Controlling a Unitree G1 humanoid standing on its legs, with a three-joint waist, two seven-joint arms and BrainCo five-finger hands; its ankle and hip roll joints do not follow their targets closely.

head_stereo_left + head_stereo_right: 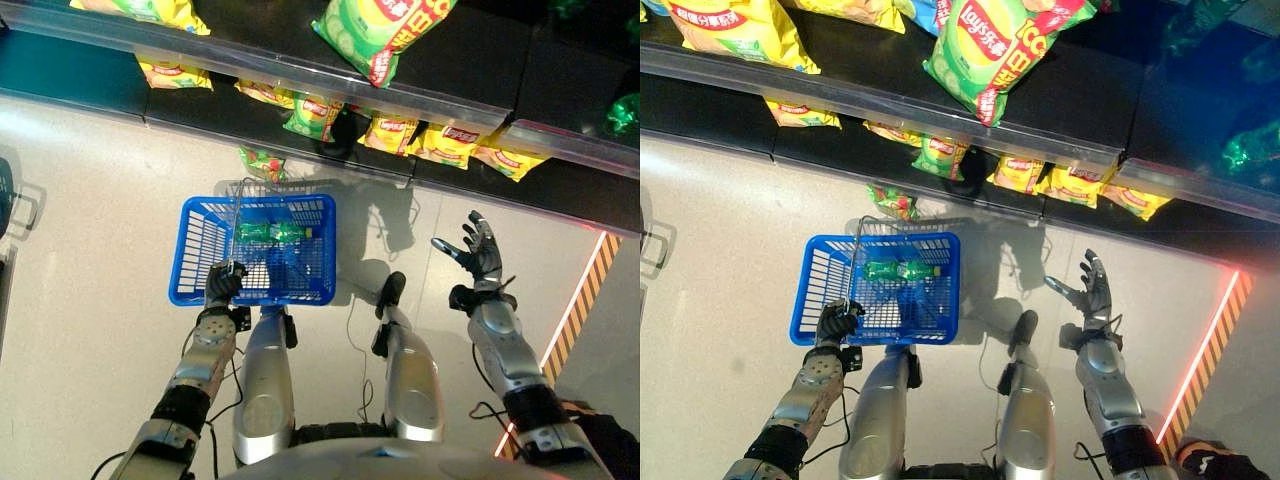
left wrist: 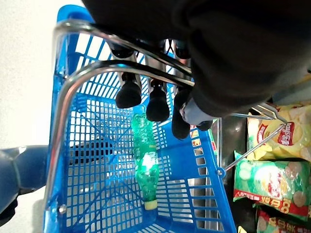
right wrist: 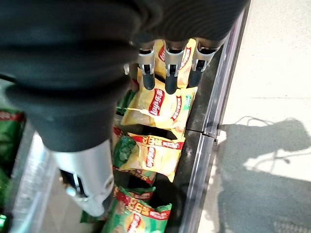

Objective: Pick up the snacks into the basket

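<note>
So the left hand [image 1: 224, 284] has its fingers [image 2: 129, 92] curled round the metal handle [image 2: 73, 92] of the blue basket [image 1: 190, 250] and is carrying it just off the floor. The right hand [image 1: 478, 250] is out to the right of the basket, well apart from it, fingers spread wide open and holding nothing. The snacks are the chip bags on the low shelf [image 1: 520, 90] just beyond the basket: yellow bags [image 1: 445, 145] lined up along its bottom tier, a big green bag [image 1: 385, 30] on the ledge above, and one green bag [image 1: 263, 162] lying on the floor right at the basket's far rim.

My read is the step in hand is reaching the right hand to a bag. To do it well I'd keep the fingers wide until they're over a bag's middle, pinch across the crinkly body instead of a corner so it doesn't slip, and keep the basket steady and level for the drop.

The left wrist view shows what the head views show too: a green bottle [image 2: 146, 165] lying on the basket's floor, no snacks in there yet. The right wrist view looks straight down the fingers onto two yellow bags [image 3: 158, 104] stacked along the shelf edge
</note>
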